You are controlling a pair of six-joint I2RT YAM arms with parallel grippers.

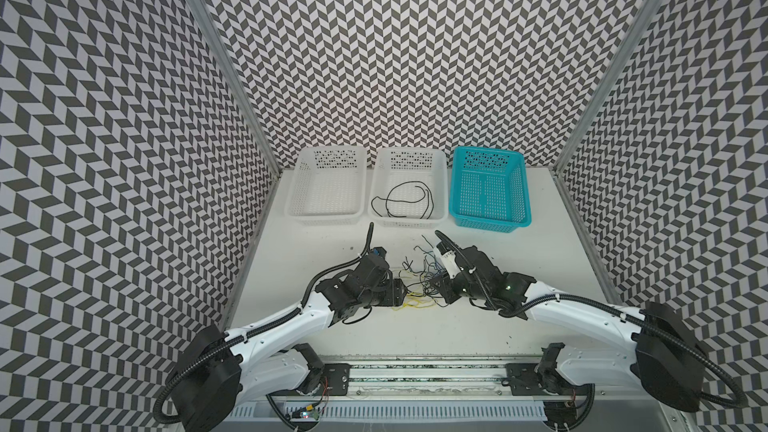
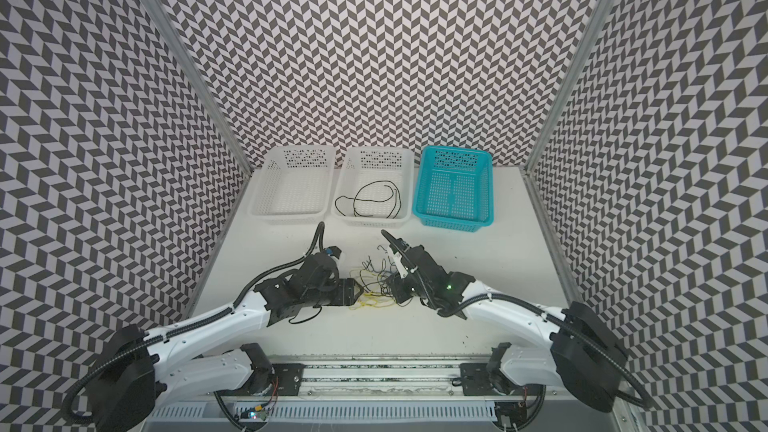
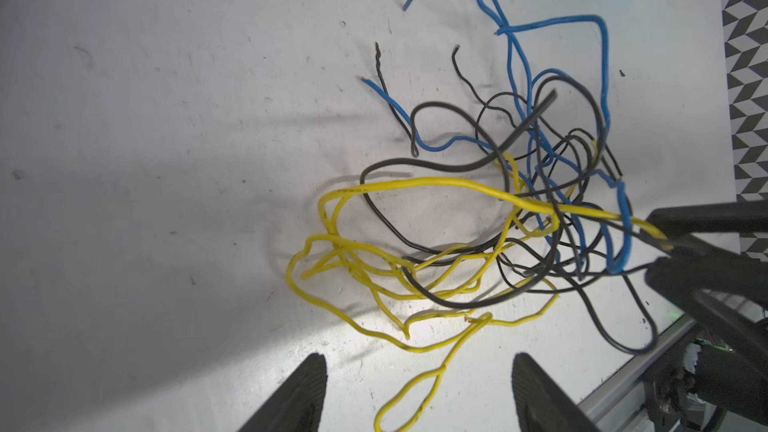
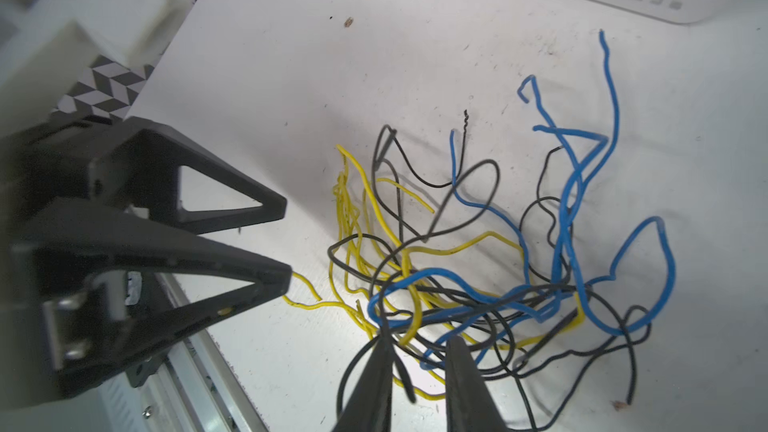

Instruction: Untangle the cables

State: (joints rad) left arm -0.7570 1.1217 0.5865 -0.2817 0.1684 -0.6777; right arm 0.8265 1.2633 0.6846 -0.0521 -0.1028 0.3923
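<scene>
White table carries tangled cables toward its front edge. Your left claw is spread; your right claw sits narrow around strands, grip unclear. Draw one strand out slowly.

1. On the table, along the far edge, side by side: left basket, middle basket, right basket.
2. In the middle basket: loose cable.
3. In front of the middle basket, apart from it: tangle of cables, on the table.
4. Left of the tangle: left gripper. At its right edge: right gripper.
</scene>
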